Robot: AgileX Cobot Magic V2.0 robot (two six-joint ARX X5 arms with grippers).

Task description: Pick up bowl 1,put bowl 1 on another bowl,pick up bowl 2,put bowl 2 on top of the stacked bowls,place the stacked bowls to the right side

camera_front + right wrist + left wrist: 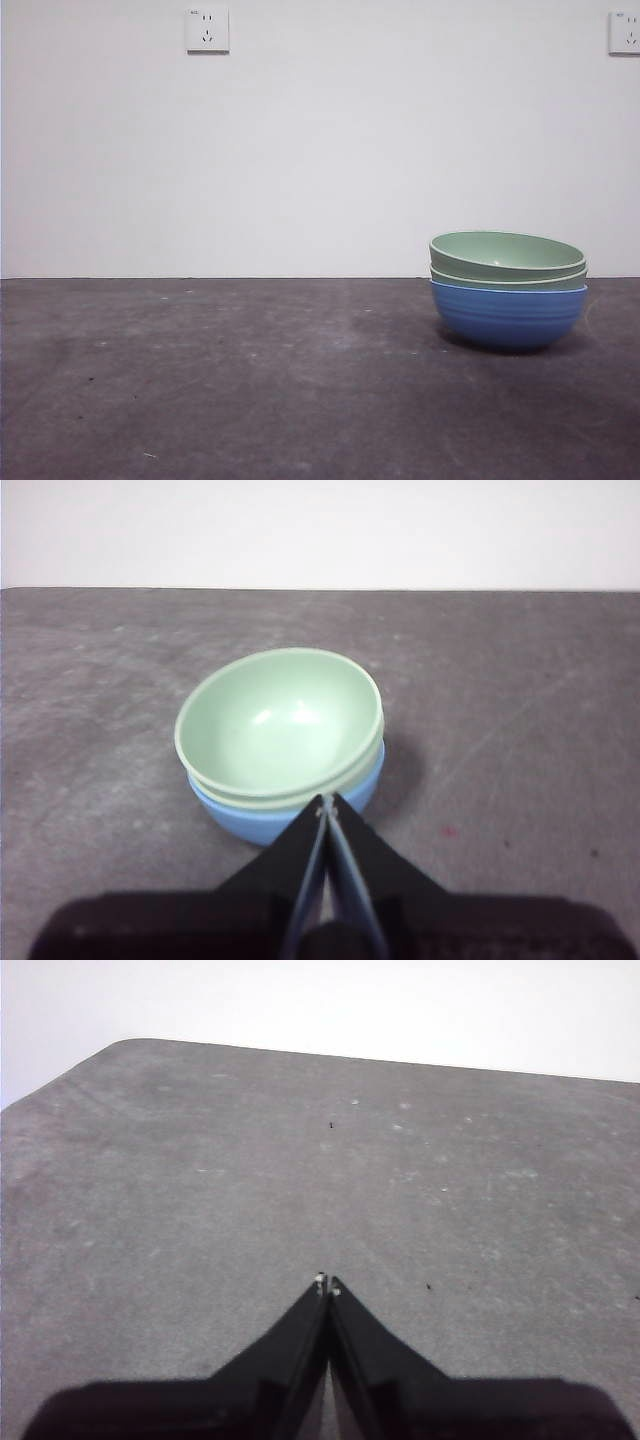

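The stacked bowls [508, 288] stand on the right part of the table in the front view. The blue bowl [508, 315] is at the bottom, with two pale green bowls nested in it, the top one [506, 253] slightly tilted. In the right wrist view the same stack [280, 735] sits just beyond my right gripper [327, 802], which is shut and holds nothing, apart from the bowls. My left gripper [327, 1284] is shut over bare table, with no bowl in its view. Neither arm shows in the front view.
The dark grey tabletop [200, 380] stretches left of the stack. A white wall stands behind it with two wall sockets [207, 29]. The table's rounded far corner [120, 1048] shows in the left wrist view.
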